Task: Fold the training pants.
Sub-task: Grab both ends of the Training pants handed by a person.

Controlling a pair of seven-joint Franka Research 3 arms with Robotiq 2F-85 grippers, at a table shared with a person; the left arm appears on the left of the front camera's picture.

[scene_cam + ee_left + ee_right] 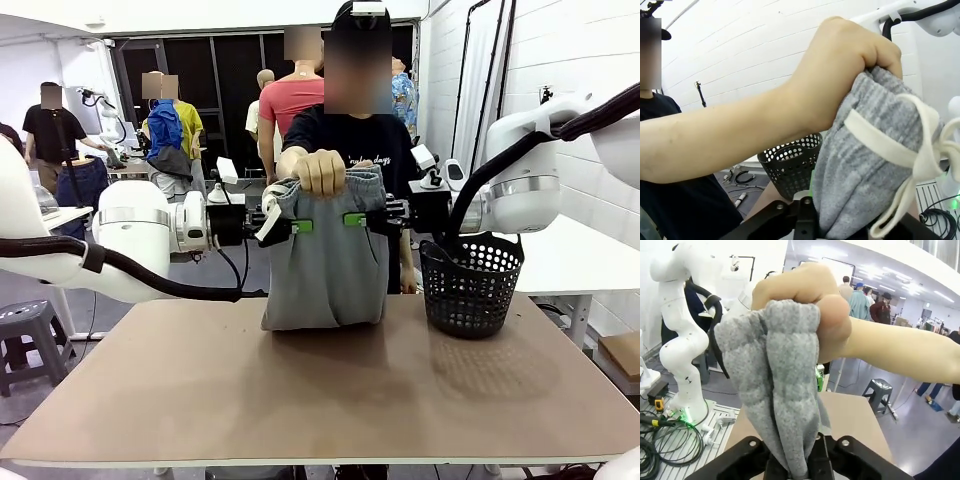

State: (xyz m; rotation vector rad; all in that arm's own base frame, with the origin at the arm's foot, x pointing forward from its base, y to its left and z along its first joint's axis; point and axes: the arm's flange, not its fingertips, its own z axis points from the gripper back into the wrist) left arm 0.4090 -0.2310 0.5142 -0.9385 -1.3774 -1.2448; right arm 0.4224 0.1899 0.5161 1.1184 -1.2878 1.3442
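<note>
Hanging bunched over the far middle of the counter (320, 390), the training pants (325, 270) are held up at the gathered waistband by the person's hand (321, 172); their lower end appears to rest on the surface. The left fingers (302, 226) are clamped on the cloth's left edge just below the waistband, and the right fingers (353, 219) on its right edge. No flat, tidy fold lies there yet, so the task looks early: spreading, laying down and folding over are left. A black basket (470, 285) stands just right.

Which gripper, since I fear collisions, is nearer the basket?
The right gripper: it pinches the pants on the basket side; the left gripper holds the opposite side.
</note>
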